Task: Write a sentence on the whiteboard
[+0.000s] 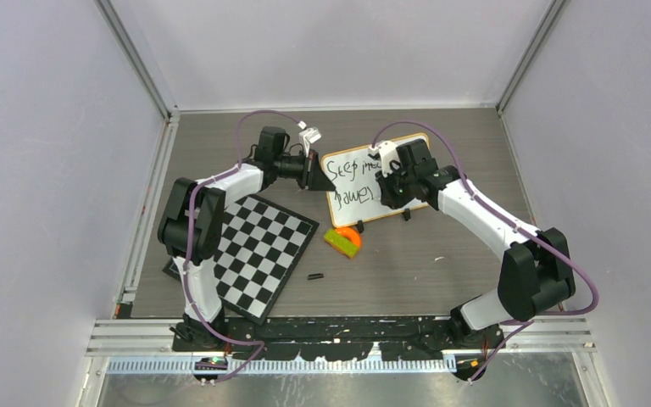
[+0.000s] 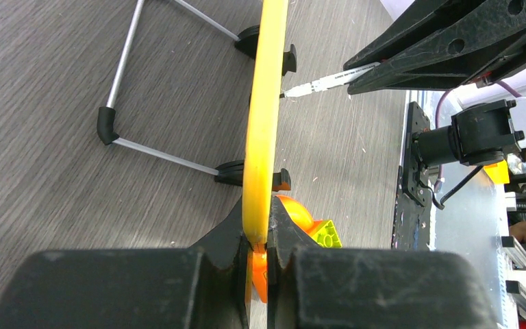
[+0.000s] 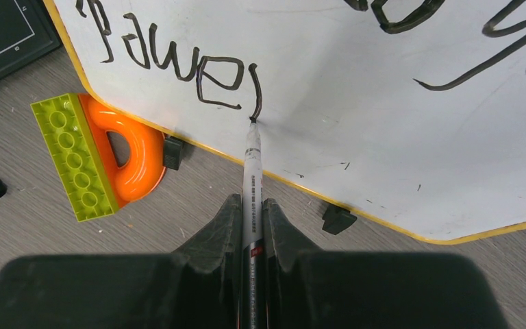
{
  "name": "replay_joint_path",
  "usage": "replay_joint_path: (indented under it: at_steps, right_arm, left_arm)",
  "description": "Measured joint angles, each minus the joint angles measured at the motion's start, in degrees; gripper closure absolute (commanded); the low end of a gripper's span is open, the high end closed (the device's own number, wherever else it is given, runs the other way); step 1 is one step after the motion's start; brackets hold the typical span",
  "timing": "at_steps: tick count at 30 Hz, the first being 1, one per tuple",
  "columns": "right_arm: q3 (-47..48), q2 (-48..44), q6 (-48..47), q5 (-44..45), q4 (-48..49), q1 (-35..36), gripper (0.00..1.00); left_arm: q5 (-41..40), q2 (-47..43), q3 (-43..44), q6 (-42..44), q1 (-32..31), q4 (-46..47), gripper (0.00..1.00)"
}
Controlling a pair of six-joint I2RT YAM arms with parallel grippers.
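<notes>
One grey table (image 1: pixel 441 280) bears everything. At its left lies a chequered board (image 1: pixel 258 250). Far middle, the whiteboard (image 1: pixel 356 208) stands, its left edge pinched tight in the left gripper (image 2: pixel 259 250). The right gripper (image 3: pixel 251 226) clamps a marker (image 3: pixel 253 171), tip touching the sentence (image 3: pixel 178 65) at its lower line's end. An orange-green block (image 1: pixel 343 240) lies just before the whiteboard, and a small black piece (image 1: pixel 314 276) lies nearer.

On the whiteboard (image 1: pixel 358 181) the sentence (image 1: pixel 353 169) reads "Step in…", partly hidden, then "power"; print on the marker (image 3: pixel 251 179) is illegible.
</notes>
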Motion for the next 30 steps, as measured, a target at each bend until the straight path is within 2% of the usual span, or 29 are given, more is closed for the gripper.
replay_joint_path:
  at_steps: [24, 30]
  right_arm:
    - [4.1, 0.2, 0.4, -0.1, 0.0, -1.6, 1.00]
    - [4.9, -0.6, -0.1, -2.5, -3.6, -1.9, 1.00]
  left_arm:
    - [0.0, 0.0, 0.1, 0.1, 0.0, -0.3, 1.00]
    - [0.0, 0.0, 0.4, 0.5, -0.1, -0.7, 1.00]
